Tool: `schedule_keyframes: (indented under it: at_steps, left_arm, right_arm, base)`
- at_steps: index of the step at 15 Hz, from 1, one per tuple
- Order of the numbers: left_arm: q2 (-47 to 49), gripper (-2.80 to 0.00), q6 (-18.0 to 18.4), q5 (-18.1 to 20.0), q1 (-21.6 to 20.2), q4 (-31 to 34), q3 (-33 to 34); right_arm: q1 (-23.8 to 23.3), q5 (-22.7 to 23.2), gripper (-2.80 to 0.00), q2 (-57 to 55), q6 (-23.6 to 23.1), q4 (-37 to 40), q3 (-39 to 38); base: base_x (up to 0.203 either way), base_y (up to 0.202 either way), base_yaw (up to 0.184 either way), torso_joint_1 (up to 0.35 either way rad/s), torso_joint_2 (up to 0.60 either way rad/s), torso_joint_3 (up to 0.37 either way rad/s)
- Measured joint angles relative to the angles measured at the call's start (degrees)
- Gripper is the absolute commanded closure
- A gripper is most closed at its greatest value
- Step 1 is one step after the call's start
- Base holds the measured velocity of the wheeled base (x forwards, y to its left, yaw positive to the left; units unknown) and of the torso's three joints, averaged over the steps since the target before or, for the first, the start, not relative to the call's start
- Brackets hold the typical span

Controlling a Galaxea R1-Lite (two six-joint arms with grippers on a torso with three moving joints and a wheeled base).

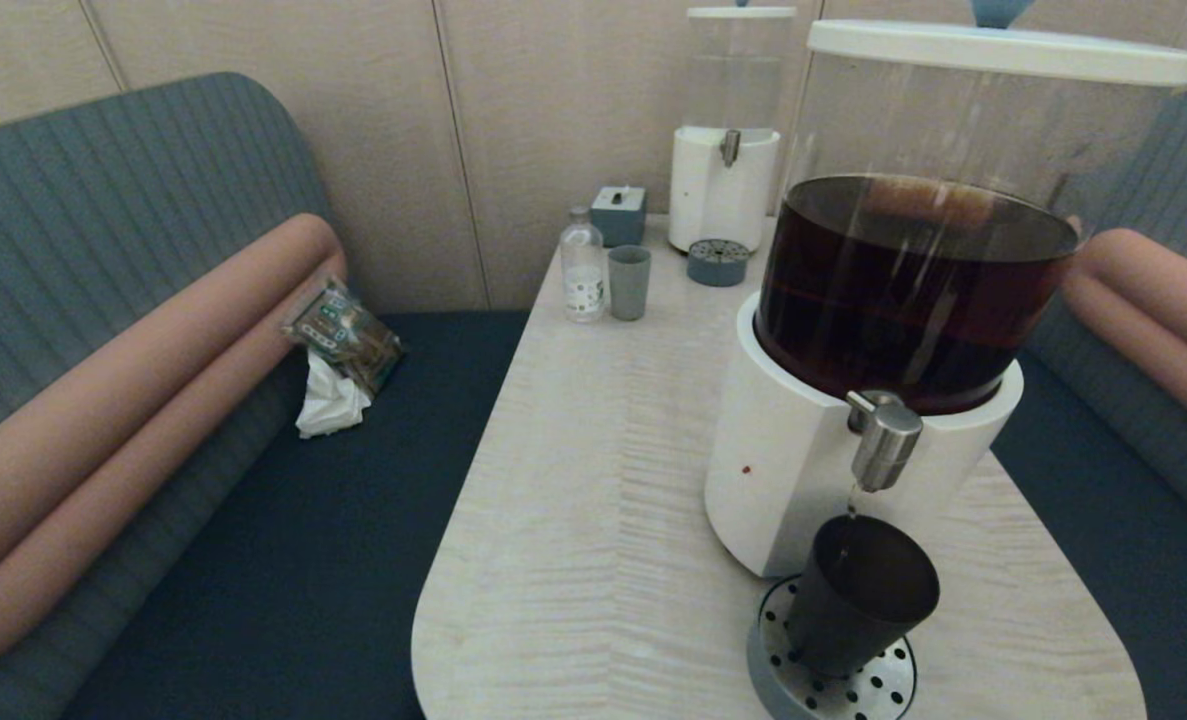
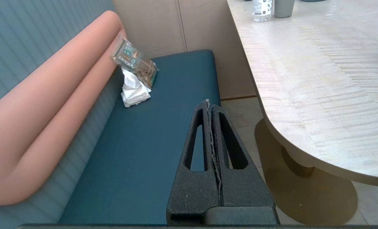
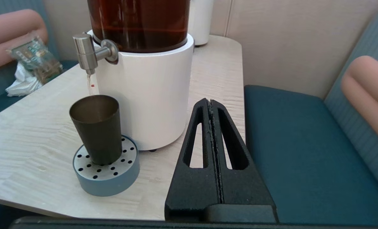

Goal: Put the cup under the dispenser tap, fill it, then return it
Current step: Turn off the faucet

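Head view, lower right of the frame: the dark brown-black matte tapered cup point(image 1: 861, 596) stood upright on the round perforated steel drip tray with its blue-grey rim point(image 1: 768, 668), directly under the stubby brushed-steel dispenser tap point(image 1: 883, 438) of the big white-based clear-tank dispenser point(image 1: 783, 480) holding dark brown liquid. In the right wrist view I made out a thin stream falling from the spout into the cup, so I judged the filling step to be in hand.

Neither arm showed in the head view. The right gripper point(image 3: 210, 103) hung off the pale wood table point(image 1: 603, 480) edge, beside the dispenser and apart from the cup, its two black fingers pressed flat together and holding nothing. The left gripper point(image 2: 209, 103) was parked over the dark blue bench seat point(image 2: 150, 140), fingers likewise pressed together, empty.

My judgement of the next move: wait for the level to rise, see the flow stopped, then spread the right fingers, close on the cup's wall and lift it straight, since a full tapered tumbler could slop.

Count: two dispensers, the second a smaller clear-liquid dispenser point(image 1: 725, 190) at upper centre; two cups, counting the paler grey-green cup point(image 1: 629, 282); two drip trays; one small clear bottle point(image 1: 583, 268); one small grey box point(image 1: 619, 214).
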State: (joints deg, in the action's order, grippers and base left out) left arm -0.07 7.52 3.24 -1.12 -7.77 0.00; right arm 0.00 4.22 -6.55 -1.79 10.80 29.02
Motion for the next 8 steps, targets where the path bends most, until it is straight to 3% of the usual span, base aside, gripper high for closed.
schedule_keyframes:
  at_steps: [5,8]
  left_arm:
    - [0.0,0.00,0.0,0.0,0.0,0.0,0.0]
    - [0.0,0.00,0.0,0.0,0.0,0.0,0.0]
  right_arm:
    - [0.0,-1.5,0.00,5.1,-1.4,-1.8,-6.1]
    - [0.0,-2.8,0.00,6.3,-2.5,-7.2,-13.1]
  base:
    - [0.000,0.000,0.000,0.000,0.00,0.000]
    - [0.000,0.000,0.000,0.000,0.00,0.000]
